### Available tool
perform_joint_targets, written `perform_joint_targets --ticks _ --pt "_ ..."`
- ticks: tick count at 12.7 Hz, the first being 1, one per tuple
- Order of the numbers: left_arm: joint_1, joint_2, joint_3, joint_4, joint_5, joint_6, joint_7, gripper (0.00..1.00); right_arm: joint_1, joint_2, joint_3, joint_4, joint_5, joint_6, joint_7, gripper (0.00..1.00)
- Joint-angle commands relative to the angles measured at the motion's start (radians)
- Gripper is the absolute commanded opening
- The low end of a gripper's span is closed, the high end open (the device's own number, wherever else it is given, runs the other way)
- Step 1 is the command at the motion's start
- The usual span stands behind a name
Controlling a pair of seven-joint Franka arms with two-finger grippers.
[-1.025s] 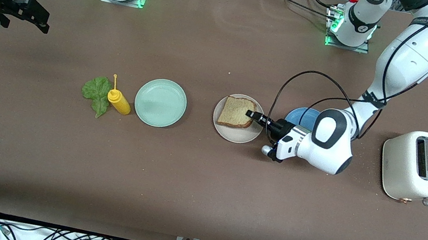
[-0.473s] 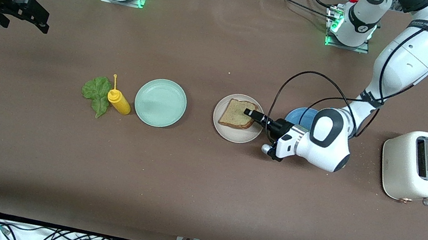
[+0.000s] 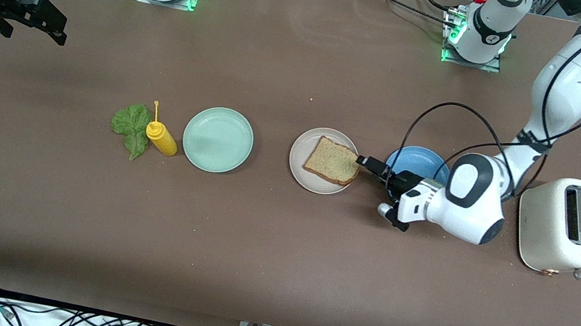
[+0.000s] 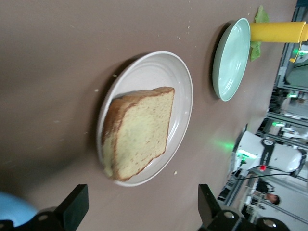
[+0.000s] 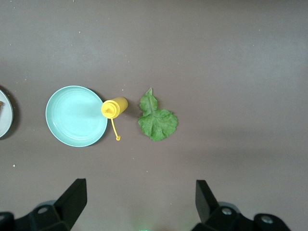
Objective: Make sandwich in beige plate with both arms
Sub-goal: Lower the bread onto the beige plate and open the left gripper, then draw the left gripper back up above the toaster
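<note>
Tan, brown-crusted bread slice [image 3: 333,161] on the beige plate [image 3: 301,156]. Beside it, a mint-green plate [image 3: 217,139], yellow bottle [image 3: 161,138], green lettuce leaf [image 3: 131,126].

Brown table [image 3: 262,254], tangled black cables [image 3: 59,319] along its edge

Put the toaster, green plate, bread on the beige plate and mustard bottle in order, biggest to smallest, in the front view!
1. toaster
2. green plate
3. bread
4. mustard bottle
</note>
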Motion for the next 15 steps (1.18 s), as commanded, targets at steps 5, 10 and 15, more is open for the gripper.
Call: perform_joint_targets --ticks 5,10,15 --pt "0.068 -0.209 0.009 -0.007 0.255 -0.078 -0.019 1.00 -0.001 -0.005 -0.001 0.011 0.008 -0.012 -0.006 1.00" --pt "0.040 -0.368 -0.032 0.004 0.551 -0.078 -0.353 1.00 -0.001 -0.005 -0.001 0.012 0.005 -0.012 -0.011 1.00" --pt "0.030 -0.488 -0.094 0.007 0.812 -0.089 -0.549 1.00 -0.001 -0.016 0.001 0.012 0.008 -0.013 -0.009 1.00"
